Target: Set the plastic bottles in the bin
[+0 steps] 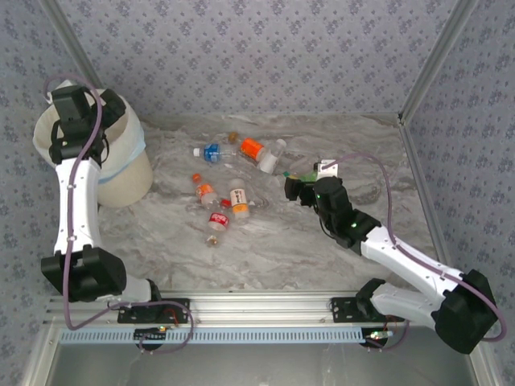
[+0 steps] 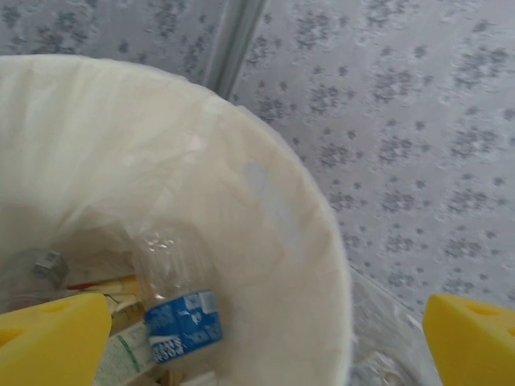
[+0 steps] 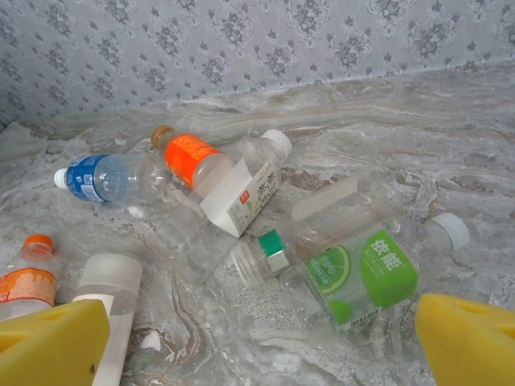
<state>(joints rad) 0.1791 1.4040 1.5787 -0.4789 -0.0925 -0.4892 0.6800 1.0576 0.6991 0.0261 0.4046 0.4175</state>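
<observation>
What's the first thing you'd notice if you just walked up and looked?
Probably the little plastic bottles with bright labels scattered across the middle of the marbled table. Then the big pale bin at the far left, with the left hand open above it and a blue-label bottle inside. The right hand hovers open over a green-label bottle.

We see a white bag liner (image 2: 273, 233), a blue-labelled bottle (image 2: 181, 322), yellow fingers (image 2: 48, 342), grey floral wallpaper (image 3: 241, 48), a grey-veined marble table (image 3: 451, 112), a green-labelled bottle (image 3: 362, 277), and an orange-labelled bottle (image 3: 189, 157) whose cap looks perhaps brown
</observation>
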